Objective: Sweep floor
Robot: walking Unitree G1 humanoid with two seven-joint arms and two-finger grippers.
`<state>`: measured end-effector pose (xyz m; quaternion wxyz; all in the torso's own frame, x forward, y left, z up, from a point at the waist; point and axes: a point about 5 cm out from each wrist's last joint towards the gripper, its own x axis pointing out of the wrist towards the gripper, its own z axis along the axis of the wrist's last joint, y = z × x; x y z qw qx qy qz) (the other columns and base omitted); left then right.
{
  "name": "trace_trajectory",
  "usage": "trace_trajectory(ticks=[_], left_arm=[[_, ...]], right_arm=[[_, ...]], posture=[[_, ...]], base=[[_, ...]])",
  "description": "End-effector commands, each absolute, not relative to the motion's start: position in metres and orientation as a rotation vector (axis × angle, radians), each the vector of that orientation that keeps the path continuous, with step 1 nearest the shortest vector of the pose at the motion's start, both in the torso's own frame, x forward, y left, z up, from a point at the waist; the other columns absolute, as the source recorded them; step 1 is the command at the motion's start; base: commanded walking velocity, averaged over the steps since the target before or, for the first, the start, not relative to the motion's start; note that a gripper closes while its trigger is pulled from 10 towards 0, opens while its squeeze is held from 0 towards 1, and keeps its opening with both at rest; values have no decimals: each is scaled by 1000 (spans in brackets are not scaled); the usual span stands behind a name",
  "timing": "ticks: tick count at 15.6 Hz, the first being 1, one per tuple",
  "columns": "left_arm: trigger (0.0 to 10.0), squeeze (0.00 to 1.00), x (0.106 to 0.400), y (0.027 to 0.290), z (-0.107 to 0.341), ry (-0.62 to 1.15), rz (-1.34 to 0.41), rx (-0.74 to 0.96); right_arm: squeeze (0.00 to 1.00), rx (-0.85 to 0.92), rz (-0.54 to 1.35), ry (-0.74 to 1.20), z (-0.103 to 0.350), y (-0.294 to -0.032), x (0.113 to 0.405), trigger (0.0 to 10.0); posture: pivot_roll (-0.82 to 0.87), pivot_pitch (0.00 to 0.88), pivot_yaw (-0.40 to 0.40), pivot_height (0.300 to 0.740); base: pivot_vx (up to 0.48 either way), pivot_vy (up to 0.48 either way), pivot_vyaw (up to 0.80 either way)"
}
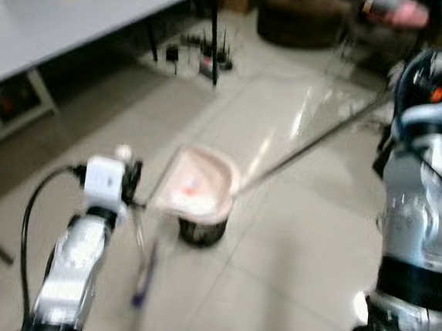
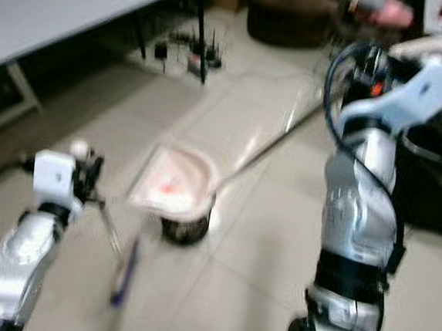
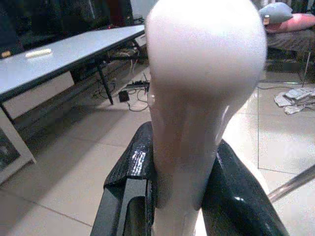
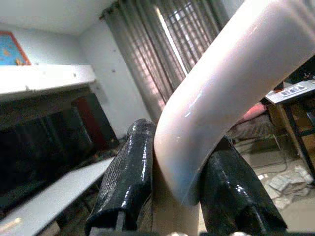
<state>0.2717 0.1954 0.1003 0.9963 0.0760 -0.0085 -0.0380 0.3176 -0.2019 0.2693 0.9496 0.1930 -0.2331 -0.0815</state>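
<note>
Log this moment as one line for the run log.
left gripper: shut on pale handle | right gripper: shut on pale curved handle | dustpan: above black bin

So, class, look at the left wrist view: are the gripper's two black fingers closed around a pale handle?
Yes: the left gripper has a black finger pressed on each side of the pale handle.

No legible text, label, brand or number found. Head views are blurred. Wrist views carry no readable markings.

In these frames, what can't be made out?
- Broom head: motion blur in the eye views hides it; the long handle just smears.
- Dustpan contents: blurred pink patch, unidentifiable.
- Left hand grip: its pale handle blocks the wrist view.
- Right hand: likewise.
</note>
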Motion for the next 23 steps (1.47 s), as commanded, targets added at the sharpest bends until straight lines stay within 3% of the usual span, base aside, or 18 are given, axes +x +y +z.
trace_trajectory(ticks=[1,17,22,23], left_arm=[[10000,0,276,191,109,-59,-87,152],[10000,0,272,196,105,-35,-83,164],[10000,0,270,196,101,-18,-87,171],[10000,0,270,196,101,-16,-87,170]], right_arm=[[0,385,-203,-534,280,-213,314,10000],[0,372,-195,-547,277,-216,313,10000],[0,346,-209,-555,274,-219,310,10000],[0,274,-180,-569,275,-215,310,10000]], posture=[[-5,31,57,740],[1,50,58,740],[-5,55,62,740],[-6,56,63,740]], base=[[390,0,0],[388,0,0],[0,0,0],[0,0,0]])
